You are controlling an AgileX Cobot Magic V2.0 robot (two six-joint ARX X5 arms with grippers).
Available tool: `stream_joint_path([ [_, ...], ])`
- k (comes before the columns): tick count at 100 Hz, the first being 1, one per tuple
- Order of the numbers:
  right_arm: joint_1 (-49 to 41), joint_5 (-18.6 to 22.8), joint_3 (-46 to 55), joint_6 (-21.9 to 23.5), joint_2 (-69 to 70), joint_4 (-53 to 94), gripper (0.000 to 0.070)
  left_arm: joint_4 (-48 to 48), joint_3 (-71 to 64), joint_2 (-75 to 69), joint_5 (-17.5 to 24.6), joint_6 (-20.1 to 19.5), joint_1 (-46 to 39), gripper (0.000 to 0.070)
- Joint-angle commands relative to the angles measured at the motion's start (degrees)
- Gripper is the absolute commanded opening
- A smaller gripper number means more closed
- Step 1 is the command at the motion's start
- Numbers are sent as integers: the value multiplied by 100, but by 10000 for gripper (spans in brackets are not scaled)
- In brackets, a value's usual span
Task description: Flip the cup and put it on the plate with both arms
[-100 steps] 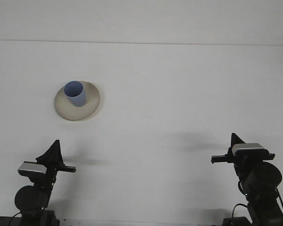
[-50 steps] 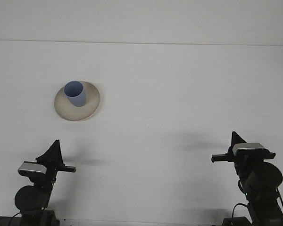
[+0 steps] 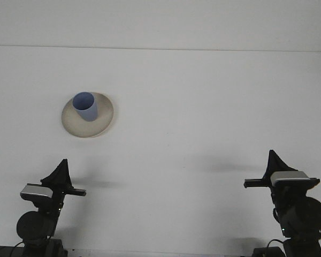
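Both our grippers, left [image 3: 61,167] and right [image 3: 272,160], sit low with fingers pinched narrow, well apart from the blue cup [image 3: 85,106] upright on the plate [image 3: 104,121], so we judge only parking remains.

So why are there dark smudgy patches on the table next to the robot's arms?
Front view: those are soft shadows on the white table, one beside the left gripper, one beside the right gripper. The light is even, no glare; the blue plastic cup and beige round plate look sharp.
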State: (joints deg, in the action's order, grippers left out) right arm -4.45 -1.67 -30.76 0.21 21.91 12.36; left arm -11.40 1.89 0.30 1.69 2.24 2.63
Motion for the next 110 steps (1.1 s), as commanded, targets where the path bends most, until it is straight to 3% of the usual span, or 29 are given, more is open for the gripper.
stream_joint_path([
  [1, 83, -4, 236, -26, -223, -223, 0, -66, -109, -11, 2, -35, -4, 11],
  [44, 750, 17, 1987, 133, -2208, -1032, 0, -68, -109, -11, 2, -31, -4, 11],
  [82, 737, 188, 2966, 352, -2184, -1851, 0, -63, -109, -11, 2, -28, -4, 11],
  [110, 737, 208, 3005, 343, -2186, -1860, 0, -66, -109, -11, 2, -28, -4, 11],
])
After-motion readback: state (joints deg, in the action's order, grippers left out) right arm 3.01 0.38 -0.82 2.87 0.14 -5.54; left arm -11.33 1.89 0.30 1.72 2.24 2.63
